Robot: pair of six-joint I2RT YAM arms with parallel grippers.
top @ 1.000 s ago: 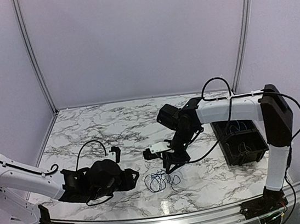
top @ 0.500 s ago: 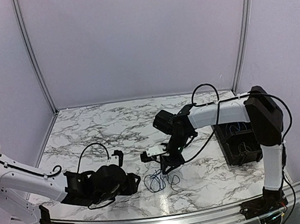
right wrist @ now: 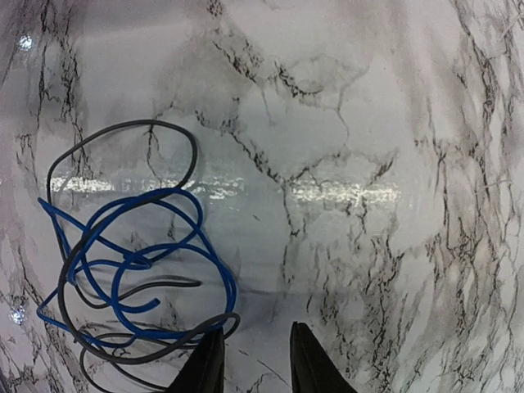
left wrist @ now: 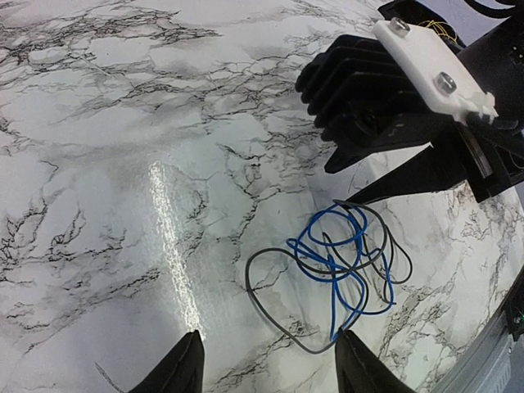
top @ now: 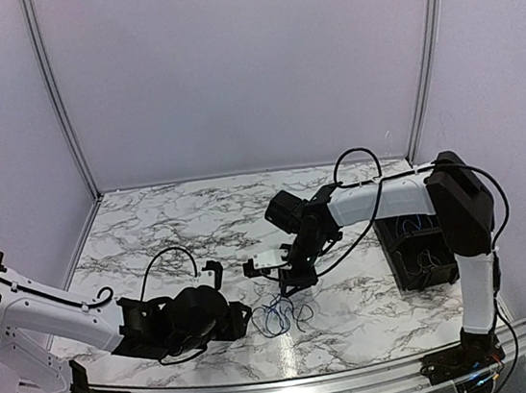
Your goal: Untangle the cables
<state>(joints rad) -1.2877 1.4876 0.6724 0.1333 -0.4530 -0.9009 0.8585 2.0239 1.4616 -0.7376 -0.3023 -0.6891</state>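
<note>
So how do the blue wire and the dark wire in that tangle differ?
Colour: the blue wire is bright blue, while the dark wire is grey-black. Spread: the blue wire is bunched in tight overlapping loops, while the dark wire throws one wide loop out past the bundle. Shared: both are thin, lie on the marble table and cross each other several times.

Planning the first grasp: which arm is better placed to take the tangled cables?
Probably right: the right gripper hangs at the edge of the cables, one tip beside their black loop. The left gripper is open but short of them.
</note>
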